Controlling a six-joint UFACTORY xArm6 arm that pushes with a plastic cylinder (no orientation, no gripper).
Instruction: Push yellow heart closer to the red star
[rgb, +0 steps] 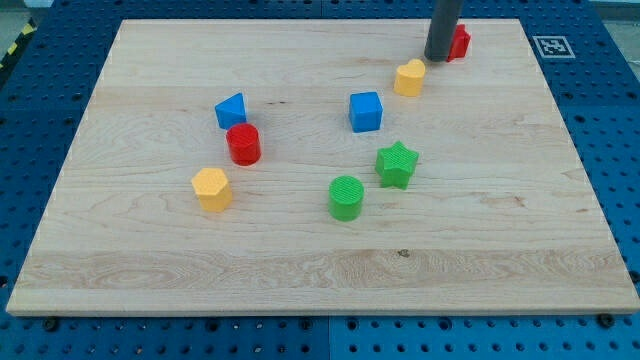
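Tip: the rod is coming down at the view's top right, my tip (441, 58) resting on the wooden board (320, 260); being a bare rod, it is holding nothing and has no jaws to open or shut.
Yellow heart: the yellow heart (409, 77) is sitting just below and to the left of the tip, close by; whether they are touching I cannot tell.
Red star: the red star (460, 42) is peeking out from behind the rod on its right, mostly hidden.
Gap: heart and star are looking near each other already.
Doing it well: the tip is standing between the two, so I judge it should be circling round to the heart's lower left, then nudging gently up and right.
Risk: a hard shove is likely knocking the star off the nearby edge.
Others: the blue cube (366, 111) and green star (397, 164) are lying well clear.
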